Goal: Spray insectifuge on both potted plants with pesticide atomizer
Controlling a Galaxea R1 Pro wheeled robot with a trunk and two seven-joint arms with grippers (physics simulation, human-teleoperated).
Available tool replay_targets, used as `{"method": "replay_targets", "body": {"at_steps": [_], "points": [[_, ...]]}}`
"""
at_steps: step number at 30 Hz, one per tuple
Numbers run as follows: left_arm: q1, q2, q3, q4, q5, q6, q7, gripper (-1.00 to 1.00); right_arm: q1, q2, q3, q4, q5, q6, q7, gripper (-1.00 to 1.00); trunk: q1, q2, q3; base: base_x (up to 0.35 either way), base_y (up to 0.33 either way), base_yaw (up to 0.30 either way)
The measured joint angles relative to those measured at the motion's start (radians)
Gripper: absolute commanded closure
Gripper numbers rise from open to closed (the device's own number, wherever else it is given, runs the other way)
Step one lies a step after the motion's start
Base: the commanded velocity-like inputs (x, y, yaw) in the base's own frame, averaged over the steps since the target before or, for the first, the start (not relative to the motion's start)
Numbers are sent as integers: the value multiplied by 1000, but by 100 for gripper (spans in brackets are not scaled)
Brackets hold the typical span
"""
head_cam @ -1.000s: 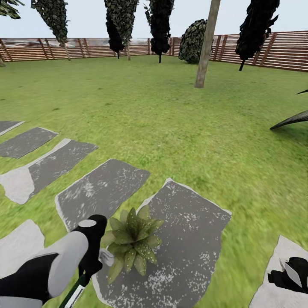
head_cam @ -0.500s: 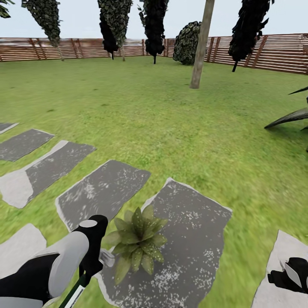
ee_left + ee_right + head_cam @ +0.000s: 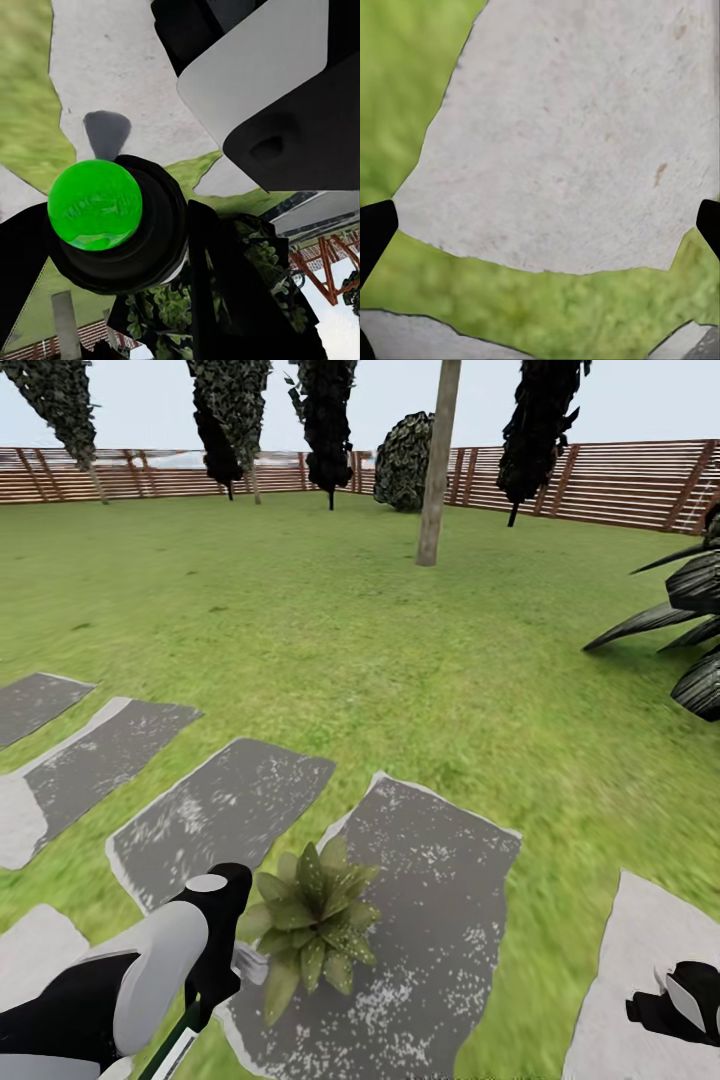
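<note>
Left gripper (image 3: 205, 985), black with grey-white forearm shell, is clamped on slim dark-green pesticide atomizer with white label (image 3: 172, 1050), low beside the potted plant. Speckled pointed-leaf green rosette potted plant (image 3: 308, 928) sits on rough dark-grey stone slab (image 3: 440, 920) in mottled green lawn (image 3: 400, 650). Right gripper (image 3: 685, 1000) over pale slab (image 3: 570, 142), fingers spread wide, holding nothing. Brown slatted wooden fence (image 3: 620, 482) behind.

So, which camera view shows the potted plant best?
The head view: the potted plant sits whole on a stone slab, beside the left gripper. The left wrist view catches some blurred leaves; the right wrist view looks at slab and grass.
</note>
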State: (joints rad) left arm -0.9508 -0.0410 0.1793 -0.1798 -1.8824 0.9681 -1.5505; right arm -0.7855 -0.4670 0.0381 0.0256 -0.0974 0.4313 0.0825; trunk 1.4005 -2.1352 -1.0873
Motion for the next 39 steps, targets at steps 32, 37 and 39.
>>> {"method": "replay_targets", "body": {"at_steps": [32, 37, 39], "points": [[0, -38, 19, -30, 29, 0, -7, 100, 0, 1, 0, 1, 0, 0, 0, -100, 0, 0, 0, 0, 0, -45], [0, -38, 134, -113, 107, 0, -9, 100, 0, 0, 0, 0, 0, 0, 0, -100, 0, 0, 0, 0, 0, 0], [0, -37, 142, -115, 111, 0, -9, 100, 0, 1, 0, 1, 0, 0, 0, -100, 0, 0, 0, 0, 0, 0]]}}
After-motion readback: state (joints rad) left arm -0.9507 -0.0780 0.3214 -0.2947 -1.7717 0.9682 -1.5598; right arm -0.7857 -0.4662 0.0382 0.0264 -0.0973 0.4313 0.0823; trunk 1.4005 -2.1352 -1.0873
